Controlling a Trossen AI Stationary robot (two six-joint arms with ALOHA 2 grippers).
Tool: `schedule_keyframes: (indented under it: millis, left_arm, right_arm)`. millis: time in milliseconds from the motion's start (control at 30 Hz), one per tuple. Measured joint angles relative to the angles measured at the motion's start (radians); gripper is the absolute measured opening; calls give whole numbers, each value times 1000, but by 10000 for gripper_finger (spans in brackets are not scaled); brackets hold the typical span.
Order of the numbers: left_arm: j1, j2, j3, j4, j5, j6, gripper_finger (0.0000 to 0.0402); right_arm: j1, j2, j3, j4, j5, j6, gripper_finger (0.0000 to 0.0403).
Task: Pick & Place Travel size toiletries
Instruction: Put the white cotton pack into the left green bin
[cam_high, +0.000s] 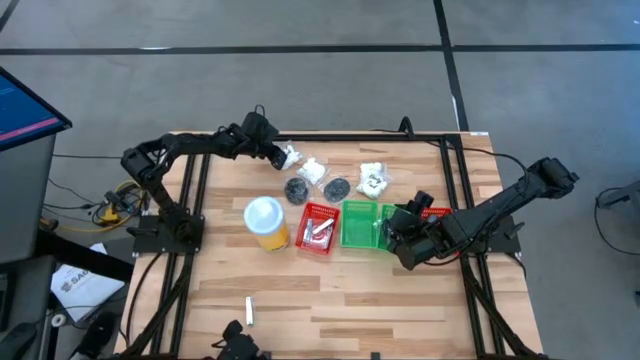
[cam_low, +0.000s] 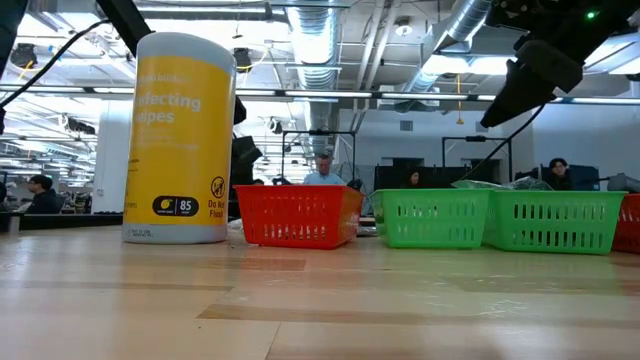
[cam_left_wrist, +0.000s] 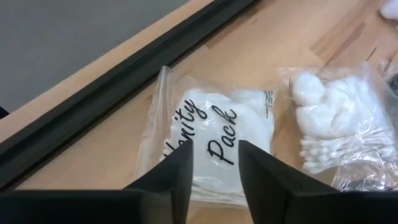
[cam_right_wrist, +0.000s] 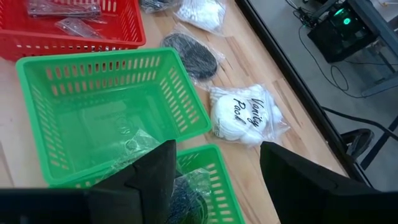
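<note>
A white "Vanity Pack" packet (cam_left_wrist: 217, 118) (cam_high: 291, 157) lies flat on the table's far left part. My left gripper (cam_left_wrist: 214, 152) (cam_high: 279, 154) slants down over its near edge, open by a narrow gap. Beside it lie a cotton packet (cam_left_wrist: 336, 124) (cam_high: 312, 170), two dark grey discs (cam_high: 297, 188) (cam_high: 337, 187) and another white packet (cam_high: 373, 178) (cam_right_wrist: 245, 115). My right gripper (cam_right_wrist: 214, 162) (cam_high: 392, 228) hangs open above a green bin (cam_right_wrist: 221, 180) that holds a clear packet (cam_right_wrist: 134, 149) with a dark disc inside. My left gripper stands with one finger (cam_left_wrist: 177, 174) on either side of the middle of the packet's near edge (cam_left_wrist: 214, 186), slanting down from the table's left side. The fingers themselves hide whether their ends touch the packet, so I cannot tell.
A yellow wipes canister with a white lid (cam_high: 265, 220) (cam_low: 180, 140) stands left of the red bin (cam_high: 318, 211), which holds silvery tubes. A second green bin (cam_right_wrist: 186, 93) sits between the red one and my right gripper. A small white tube (cam_high: 249, 310) lies near the front edge.
</note>
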Motion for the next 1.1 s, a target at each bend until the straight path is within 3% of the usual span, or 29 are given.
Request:
schedule_keyframes:
  millis: [233,467,600,1100]
  left_arm:
    - [0,6,0,4,-18,18,144]
    - [0,83,0,6,-30,53,135]
    - [0,87,0,15,-99,70,132]
    - [0,89,0,20,-111,73,112]
  right_arm:
    - [0,0,0,3,0,1,221]
    - [0,0,0,14,-4,1,221]
    - [0,0,0,27,-4,1,221]
    - [-1,0,0,25,-4,0,221]
